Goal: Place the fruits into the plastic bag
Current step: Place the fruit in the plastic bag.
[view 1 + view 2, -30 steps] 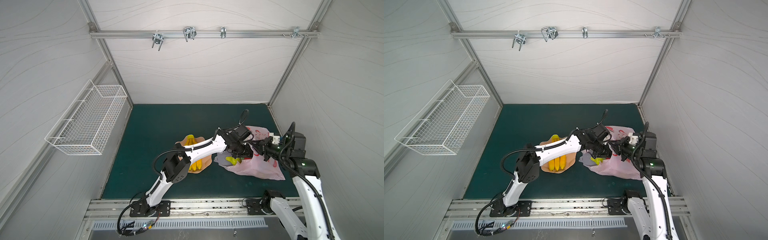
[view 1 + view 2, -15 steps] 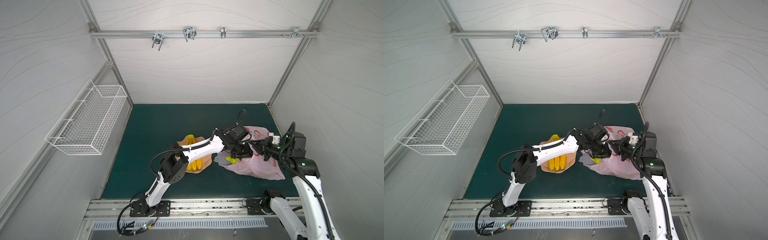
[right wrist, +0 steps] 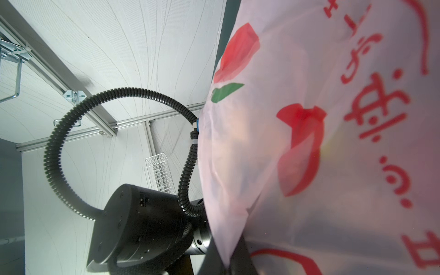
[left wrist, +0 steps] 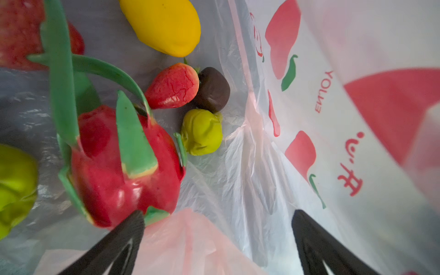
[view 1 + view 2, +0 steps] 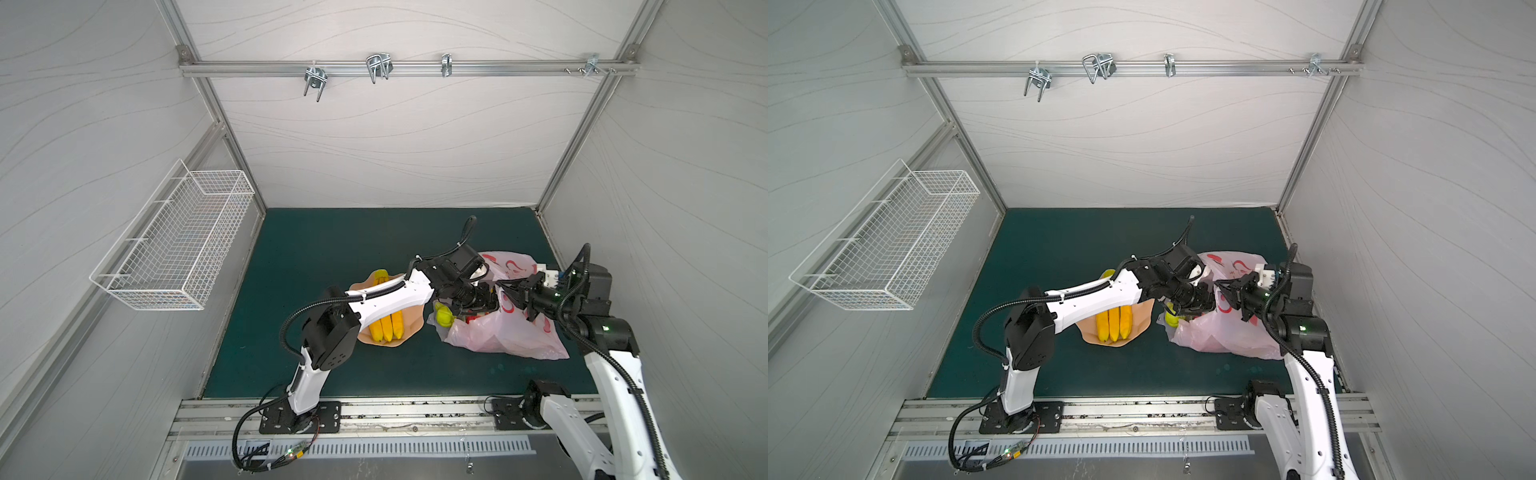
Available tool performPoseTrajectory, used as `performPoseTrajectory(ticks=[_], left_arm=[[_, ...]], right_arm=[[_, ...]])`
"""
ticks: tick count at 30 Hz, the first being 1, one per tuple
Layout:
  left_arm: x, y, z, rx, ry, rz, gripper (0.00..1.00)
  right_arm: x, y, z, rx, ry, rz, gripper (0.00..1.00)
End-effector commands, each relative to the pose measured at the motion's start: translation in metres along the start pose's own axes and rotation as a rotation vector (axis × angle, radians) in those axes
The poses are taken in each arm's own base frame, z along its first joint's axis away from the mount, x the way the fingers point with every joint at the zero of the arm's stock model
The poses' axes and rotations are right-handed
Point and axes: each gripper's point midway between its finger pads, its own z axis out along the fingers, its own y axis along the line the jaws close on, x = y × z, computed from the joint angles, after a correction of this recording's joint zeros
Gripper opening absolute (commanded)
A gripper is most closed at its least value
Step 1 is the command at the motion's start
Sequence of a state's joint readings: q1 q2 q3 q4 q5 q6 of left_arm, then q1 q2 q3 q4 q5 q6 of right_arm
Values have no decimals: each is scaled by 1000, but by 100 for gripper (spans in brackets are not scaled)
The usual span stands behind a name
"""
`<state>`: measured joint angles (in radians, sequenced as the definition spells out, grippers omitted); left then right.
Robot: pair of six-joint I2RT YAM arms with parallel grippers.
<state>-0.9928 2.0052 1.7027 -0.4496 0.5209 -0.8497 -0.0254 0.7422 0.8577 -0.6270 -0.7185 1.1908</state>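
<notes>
The pale-pink plastic bag (image 5: 507, 332) (image 5: 1229, 336) lies at the right of the mat. My right gripper (image 5: 509, 291) (image 3: 234, 266) is shut on its upper edge and holds the mouth up. Inside that mouth, my left gripper (image 5: 482, 301) (image 4: 217, 221) stands open with nothing between its fingers. One of its fingertips (image 4: 131, 228) lies against the dragon fruit (image 4: 119, 166). Also in the bag are a strawberry (image 4: 172, 85), an avocado (image 4: 213, 89), a lemon (image 4: 164, 23), an apple (image 4: 16, 33) and two green pears (image 4: 202, 132) (image 4: 14, 185). A banana bunch (image 5: 386, 328) (image 5: 1113, 324) lies on the plate (image 5: 411, 332), under my left arm.
A white wire basket (image 5: 178, 249) hangs on the left wall. A rail with metal hooks (image 5: 376, 68) runs across the back wall. The left arm's wrist and its black cable loop (image 3: 138, 226) sit right beside the bag.
My left wrist has shifted slightly at the bag's mouth. The right arm and the bag have stayed where they were.
</notes>
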Motion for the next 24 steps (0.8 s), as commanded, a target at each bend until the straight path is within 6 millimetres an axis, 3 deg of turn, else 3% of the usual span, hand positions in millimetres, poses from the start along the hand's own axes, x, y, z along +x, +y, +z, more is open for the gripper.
performPoseTrajectory(ticks=[1,10,24], left_arm=[[1,-23,1,84,1,24,98],[-8,-24,-15,59,-36,26,99],[5,8,-55,-191,-27,110,98]], right_arm=[[0,-5,1,11,2,33,6],[1,-6,0,12,-2,32,6],[-4,-24,-9,101,-49,24,6]])
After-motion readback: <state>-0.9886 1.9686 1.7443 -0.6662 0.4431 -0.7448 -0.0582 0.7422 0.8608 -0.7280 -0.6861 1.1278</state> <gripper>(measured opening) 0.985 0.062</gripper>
